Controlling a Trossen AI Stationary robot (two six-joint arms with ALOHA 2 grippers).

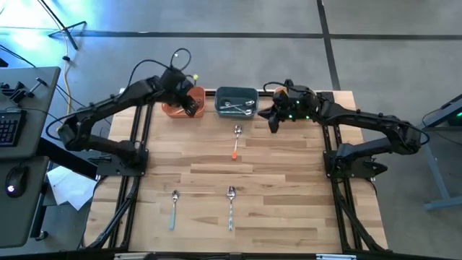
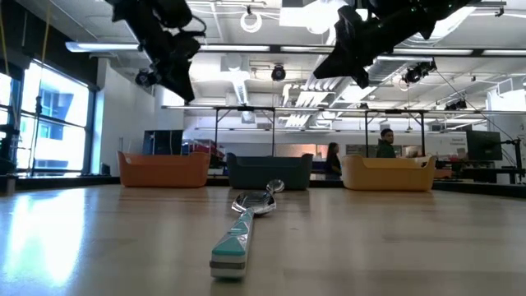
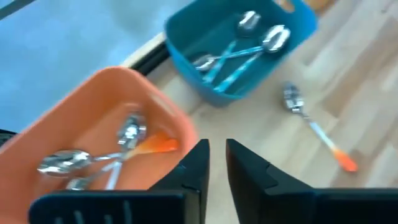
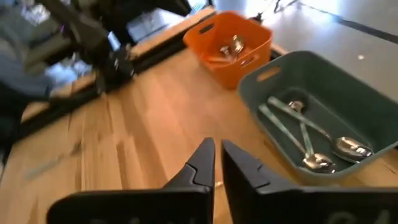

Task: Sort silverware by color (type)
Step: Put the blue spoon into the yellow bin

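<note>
My left gripper (image 1: 190,106) (image 3: 216,163) hovers over the near edge of the orange bowl (image 1: 175,108), empty, its fingers all but closed. That bowl (image 3: 93,124) holds several utensils, one with an orange handle (image 3: 158,144). My right gripper (image 1: 274,121) (image 4: 217,163) hangs empty above the table just right of the teal bowl (image 1: 237,102), fingers together. Light-blue-handled spoons (image 4: 311,146) lie in the teal bowl. An orange-handled spoon (image 1: 237,141) lies flat near that bowl. A blue-handled spoon (image 1: 174,209) and a teal-and-white-handled spoon (image 1: 231,206) rest near the front edge.
The yellow bowl (image 2: 388,173) stands at the far right, under my right arm. Bare wood spreads across the table's middle (image 1: 274,180). People show in the room beyond the table (image 2: 386,144). A desk with a keyboard and mouse sits off the table's left side (image 1: 14,144).
</note>
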